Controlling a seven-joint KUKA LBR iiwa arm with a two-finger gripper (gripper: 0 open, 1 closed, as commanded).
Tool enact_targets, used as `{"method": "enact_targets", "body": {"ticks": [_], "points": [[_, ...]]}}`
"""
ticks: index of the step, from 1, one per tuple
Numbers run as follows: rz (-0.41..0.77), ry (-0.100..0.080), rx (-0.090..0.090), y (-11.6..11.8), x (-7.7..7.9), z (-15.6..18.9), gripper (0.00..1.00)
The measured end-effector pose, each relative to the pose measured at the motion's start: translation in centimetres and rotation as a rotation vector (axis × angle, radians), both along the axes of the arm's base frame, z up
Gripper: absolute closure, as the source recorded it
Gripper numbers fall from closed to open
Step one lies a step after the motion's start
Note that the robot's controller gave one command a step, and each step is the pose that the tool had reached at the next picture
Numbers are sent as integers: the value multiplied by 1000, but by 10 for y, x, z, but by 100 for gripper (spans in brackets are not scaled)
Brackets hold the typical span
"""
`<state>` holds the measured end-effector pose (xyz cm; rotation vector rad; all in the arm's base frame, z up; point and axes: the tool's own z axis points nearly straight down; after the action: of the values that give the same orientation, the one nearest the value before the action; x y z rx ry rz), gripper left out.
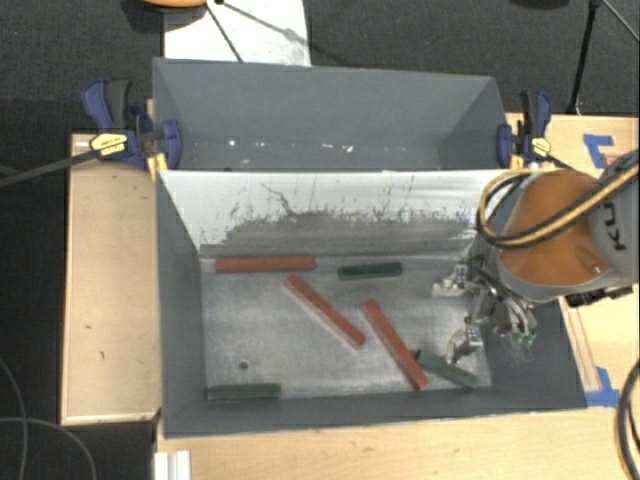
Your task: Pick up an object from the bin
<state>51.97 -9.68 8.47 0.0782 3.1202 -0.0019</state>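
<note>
Gripper low in the right part of the grey metal bin, close by the right wall, hanging under the arm's orange cover and looped cables. Whether the jaws stand spread or pressed together cannot be told from this angle; the tip is a tangle of dark metal.

Nearest thing: a dark green bar, flat on the floor near the front right corner, tilted. The gripper's tip seems to sit just above its right half, perhaps touching. Its left end meets the lower end of a red-brown bar lying diagonally.

A second red-brown bar lies diagonally just left of that one, apart from it. Along the back wall: a third red-brown bar and a short dark green bar. One more dark green bar at the front left, well apart from the gripper.
</note>
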Motion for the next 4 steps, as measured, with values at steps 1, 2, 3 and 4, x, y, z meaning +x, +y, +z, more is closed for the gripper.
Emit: {"method": "enact_targets", "body": {"ticks": [1, 2, 3, 4], "points": [[-64, 7, 1, -2, -26, -4, 0], [-66, 6, 0, -1, -28, -3, 0], [-103, 17, 5, -10, 6, -10, 0], [0, 19, -1, 23, 15, -2, 0]]}}
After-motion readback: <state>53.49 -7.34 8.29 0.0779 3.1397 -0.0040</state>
